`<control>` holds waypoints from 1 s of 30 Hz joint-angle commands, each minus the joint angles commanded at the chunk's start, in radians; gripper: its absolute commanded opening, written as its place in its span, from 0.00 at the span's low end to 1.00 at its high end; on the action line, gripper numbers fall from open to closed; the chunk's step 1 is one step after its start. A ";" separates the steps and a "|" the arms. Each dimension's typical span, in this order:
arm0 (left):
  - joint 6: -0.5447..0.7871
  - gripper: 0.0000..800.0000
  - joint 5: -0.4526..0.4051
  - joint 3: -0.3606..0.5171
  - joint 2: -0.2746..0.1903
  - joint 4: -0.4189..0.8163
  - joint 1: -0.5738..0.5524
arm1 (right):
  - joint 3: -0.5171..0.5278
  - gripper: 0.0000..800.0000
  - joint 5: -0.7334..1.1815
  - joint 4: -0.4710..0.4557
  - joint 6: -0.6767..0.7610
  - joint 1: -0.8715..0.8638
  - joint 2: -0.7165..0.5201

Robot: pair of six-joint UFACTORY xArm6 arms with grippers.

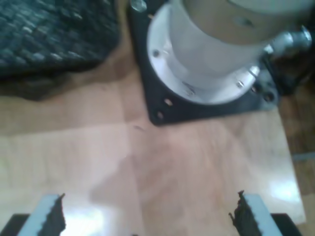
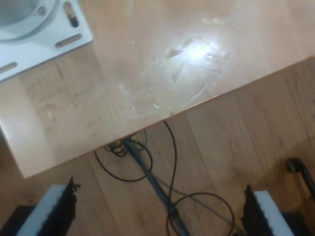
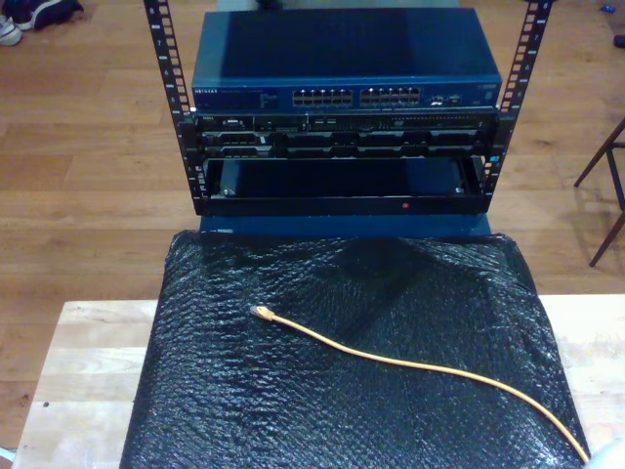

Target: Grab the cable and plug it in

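Observation:
The cable (image 3: 420, 364) is thin and orange-yellow. It lies loose on a black bubbly mat (image 3: 342, 391), running from the exterior view's lower right corner to its small plug (image 3: 261, 313) near the mat's middle. Beyond the mat stands a rack with a blue network switch (image 3: 347, 59) and its row of ports (image 3: 356, 98). My first gripper (image 1: 147, 214) is open over bare wooden tabletop, with nothing between its fingers. My second gripper (image 2: 160, 206) is open too, hanging past a table edge above the floor.
An arm base with a white flange on a black plate (image 1: 162, 110) stands near my first gripper, beside a corner of the mat (image 1: 49, 39). A white base plate (image 2: 59, 46) and thin black floor cables (image 2: 157, 187) lie under my second gripper. Chair legs (image 3: 605, 195) show at the exterior view's right.

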 joint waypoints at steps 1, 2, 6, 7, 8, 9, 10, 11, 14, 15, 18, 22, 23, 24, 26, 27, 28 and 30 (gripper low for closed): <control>-0.018 1.00 0.000 0.000 0.000 -0.006 -0.017 | -0.011 1.00 0.018 0.002 0.015 0.005 0.002; -0.037 1.00 0.000 0.000 0.000 -0.011 -0.037 | -0.021 1.00 0.035 0.003 0.035 0.009 0.006; -0.117 1.00 0.000 0.000 0.000 -0.046 -0.097 | -0.060 1.00 0.098 0.097 0.084 0.034 0.017; -0.132 1.00 0.002 0.000 0.000 -0.055 -0.110 | -0.071 1.00 0.118 0.118 0.089 0.035 0.021; -0.147 1.00 0.002 0.000 0.000 -0.066 -0.123 | -0.084 1.00 0.146 0.133 0.094 0.034 0.028; -0.161 1.00 0.002 0.000 0.000 -0.075 -0.135 | -0.101 1.00 0.173 0.144 0.101 0.034 0.035; -0.175 1.00 0.000 0.000 0.000 -0.083 -0.146 | -0.117 1.00 0.199 0.152 0.114 0.034 0.041; -0.189 1.00 0.002 0.000 0.000 -0.089 -0.158 | -0.133 1.00 0.226 0.161 0.133 0.035 0.051; -0.235 1.00 0.002 0.000 0.000 -0.109 -0.196 | -0.169 1.00 0.278 0.221 0.180 0.055 0.072; -0.250 1.00 0.002 0.000 0.000 -0.117 -0.210 | -0.178 1.00 0.295 0.241 0.187 0.063 0.078; -0.293 1.00 0.000 0.002 0.002 -0.127 -0.245 | -0.203 1.00 0.336 0.278 0.206 0.069 0.084; -0.356 1.00 0.000 0.002 0.009 -0.147 -0.292 | -0.227 1.00 0.347 0.324 0.281 0.100 0.084; -0.370 1.00 0.000 0.002 0.009 -0.158 -0.302 | -0.232 1.00 0.347 0.334 0.296 0.115 0.084; -0.384 1.00 -0.002 0.002 0.009 -0.166 -0.311 | -0.238 1.00 0.347 0.339 0.310 0.132 0.084; -0.411 1.00 -0.003 0.002 0.009 -0.181 -0.333 | -0.244 1.00 0.345 0.341 0.345 0.164 0.084; -0.428 1.00 -0.005 0.002 0.009 -0.186 -0.344 | -0.250 1.00 0.345 0.341 0.367 0.181 0.084; -0.440 1.00 -0.005 0.002 0.009 -0.187 -0.351 | -0.258 1.00 0.345 0.342 0.387 0.199 0.084; -0.473 1.00 -0.008 0.002 0.009 -0.189 -0.374 | -0.265 1.00 0.344 0.342 0.425 0.247 0.084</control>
